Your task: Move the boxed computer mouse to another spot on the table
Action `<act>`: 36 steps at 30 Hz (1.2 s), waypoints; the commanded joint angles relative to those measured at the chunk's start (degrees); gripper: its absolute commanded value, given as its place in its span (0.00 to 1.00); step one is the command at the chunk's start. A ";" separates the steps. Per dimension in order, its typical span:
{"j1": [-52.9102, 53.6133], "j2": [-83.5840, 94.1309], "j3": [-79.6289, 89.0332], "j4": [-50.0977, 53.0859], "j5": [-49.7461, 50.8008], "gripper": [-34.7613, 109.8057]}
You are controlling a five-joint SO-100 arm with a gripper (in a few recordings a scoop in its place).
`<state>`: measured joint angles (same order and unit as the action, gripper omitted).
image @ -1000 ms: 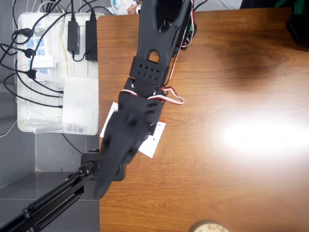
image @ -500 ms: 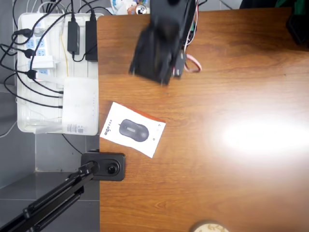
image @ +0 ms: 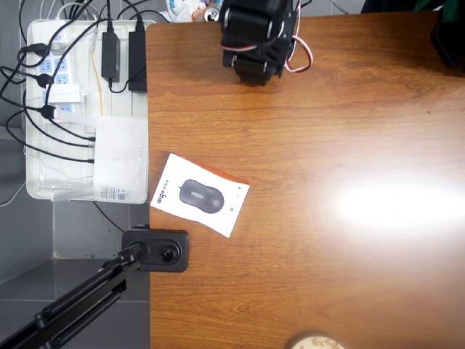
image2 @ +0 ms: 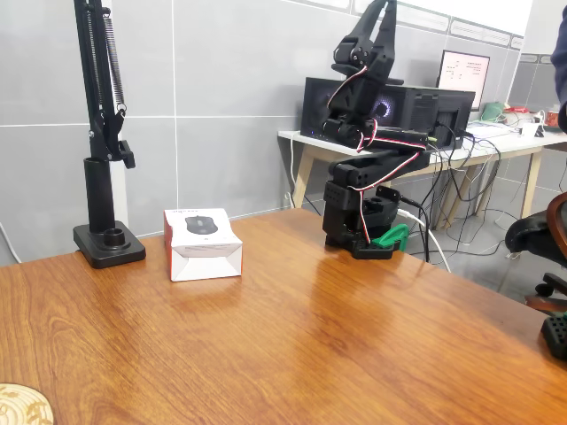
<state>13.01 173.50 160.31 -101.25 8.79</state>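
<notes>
The boxed computer mouse (image: 200, 195) lies flat near the table's left edge in the overhead view, its pictured mouse facing up. In the fixed view the white carton (image2: 204, 243) shows its orange-red side and stands alone on the brown table (image2: 310, 354). My arm (image: 258, 40) is folded up over its base at the table's top edge, far from the box. High up in the fixed view, the gripper (image2: 379, 11) points upward; its fingertips seem to meet, with nothing held.
A black camera stand base (image: 156, 249) sits just below the box; its pole (image2: 93, 115) rises beside it. Off the table's left side, a white tray (image: 36, 190) holds power strips, cables and a white router-like box (image: 120, 156). A cork coaster (image: 312, 342) lies at the bottom edge.
The arm, stretched over the box a second ago, has pulled back to the table's top edge and folded up. The box lies uncovered in the same place.
</notes>
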 commanded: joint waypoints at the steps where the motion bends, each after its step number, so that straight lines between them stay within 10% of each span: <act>1: 1.41 3.34 0.18 0.00 -1.14 0.24; 36: 1.49 4.48 0.18 -0.09 9.14 0.24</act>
<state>14.24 177.71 160.58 -101.25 17.40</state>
